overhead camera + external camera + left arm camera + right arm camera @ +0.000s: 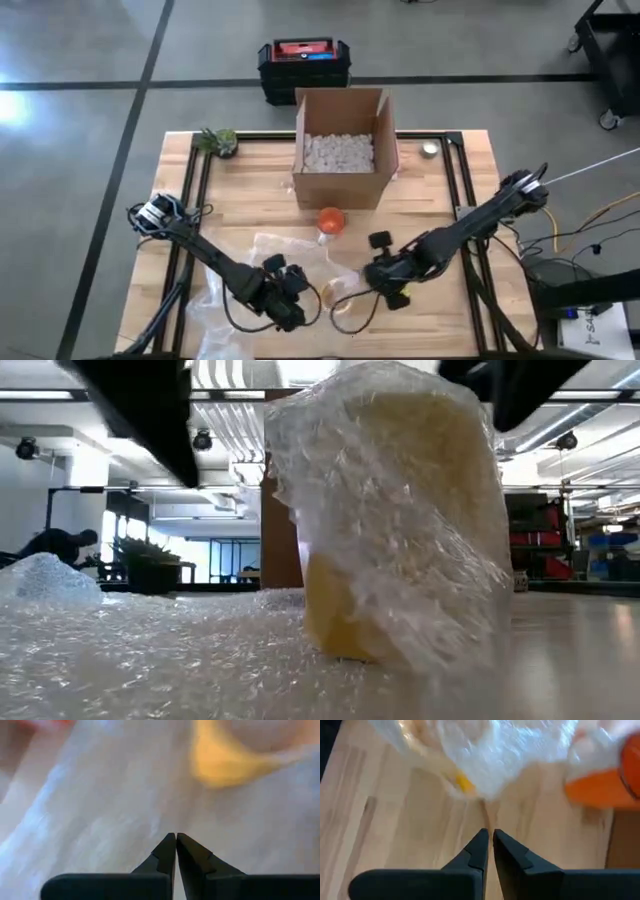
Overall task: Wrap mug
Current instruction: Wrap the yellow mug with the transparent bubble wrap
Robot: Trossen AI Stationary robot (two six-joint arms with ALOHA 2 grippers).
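Observation:
A yellow mug [400, 530] stands upright on the table near its front edge, draped in clear bubble wrap [150, 650] that spreads out to its left. From above, the mug [335, 293] sits between my two grippers. My left gripper [300, 300] is shut just left of the mug, its tips [176, 837] over the wrap sheet [100, 810]. My right gripper [372, 275] is shut just right of the mug, its tips [489, 832] over bare wood, short of the wrapped mug [470, 755]. My left gripper has its shut tips well above the bubble wrap sheet [175, 820] beside the mug, not touching it.
An orange mug [330, 220] stands behind the yellow one, in front of an open cardboard box [342, 150] holding packing peanuts. A small plant [218, 141] is at the far left corner. Bare wood lies on the table's right side.

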